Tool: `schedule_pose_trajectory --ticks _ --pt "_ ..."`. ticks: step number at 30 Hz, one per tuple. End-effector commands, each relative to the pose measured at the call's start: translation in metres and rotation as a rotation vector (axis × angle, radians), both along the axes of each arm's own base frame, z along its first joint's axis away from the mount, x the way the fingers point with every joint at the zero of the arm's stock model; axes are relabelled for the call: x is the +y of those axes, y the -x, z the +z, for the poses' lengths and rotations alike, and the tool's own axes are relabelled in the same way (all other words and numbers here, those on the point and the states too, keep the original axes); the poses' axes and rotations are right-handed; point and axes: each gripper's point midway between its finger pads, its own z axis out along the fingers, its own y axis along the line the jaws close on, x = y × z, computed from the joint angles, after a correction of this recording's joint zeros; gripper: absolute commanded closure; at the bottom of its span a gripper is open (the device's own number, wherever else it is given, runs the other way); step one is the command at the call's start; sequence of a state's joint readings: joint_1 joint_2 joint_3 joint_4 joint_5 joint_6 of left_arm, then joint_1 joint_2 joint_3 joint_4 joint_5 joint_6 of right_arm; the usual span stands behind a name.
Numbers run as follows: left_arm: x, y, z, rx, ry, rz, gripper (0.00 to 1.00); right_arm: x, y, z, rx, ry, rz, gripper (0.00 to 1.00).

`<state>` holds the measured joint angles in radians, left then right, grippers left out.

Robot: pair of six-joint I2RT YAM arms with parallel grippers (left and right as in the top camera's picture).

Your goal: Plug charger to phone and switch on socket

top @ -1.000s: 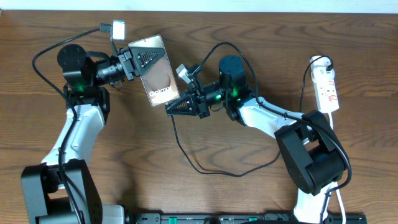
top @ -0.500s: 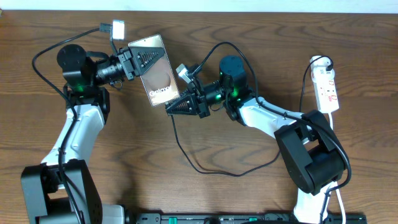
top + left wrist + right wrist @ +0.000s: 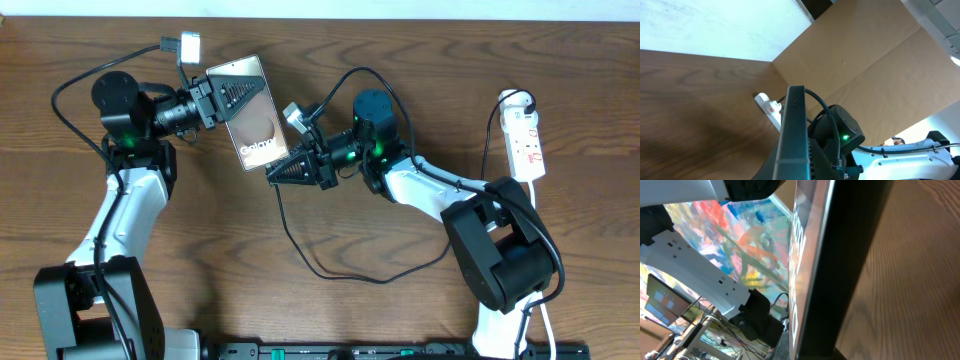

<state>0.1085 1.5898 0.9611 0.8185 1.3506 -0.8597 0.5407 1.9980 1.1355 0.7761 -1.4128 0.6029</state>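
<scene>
Gripping the phone (image 3: 255,125) by its top, left gripper (image 3: 245,93) is clamped; right gripper (image 3: 272,172) pinches the charger (image 3: 345,279) tip beside its lower edge.

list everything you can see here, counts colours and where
phone: 1, rose-gold face with white Galaxy lettering, held tilted, far centre-left
charger: 1, thin black cable, loops over the table by the right arm
socket: 1, white with red markings, far right
table: 1, brown wood, under everything
left gripper: 1, black, clamped on the phone
right gripper: 1, black, at the phone's lower end, grip unclear
left arm: 1, white and black
right arm: 1, white and black
</scene>
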Motion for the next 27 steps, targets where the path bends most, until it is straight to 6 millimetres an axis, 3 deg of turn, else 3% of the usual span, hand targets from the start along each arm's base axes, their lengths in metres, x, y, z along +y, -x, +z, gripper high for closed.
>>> schedule_pose_trajectory --ticks 1,15,27 --pt "-0.010 0.008 0.002 -0.058 -0.022 -0.050 0.93 0.003 -0.012 0.017 -0.056 -0.031 -0.053 0.99" --pt "-0.008 0.005 0.003 -0.065 -0.023 -0.033 0.93 0.003 -0.009 0.016 -0.046 -0.026 -0.035 0.99" --pt "0.007 0.000 0.003 -0.063 -0.023 0.004 0.93 0.004 -0.004 0.013 -0.037 -0.019 -0.018 0.99"
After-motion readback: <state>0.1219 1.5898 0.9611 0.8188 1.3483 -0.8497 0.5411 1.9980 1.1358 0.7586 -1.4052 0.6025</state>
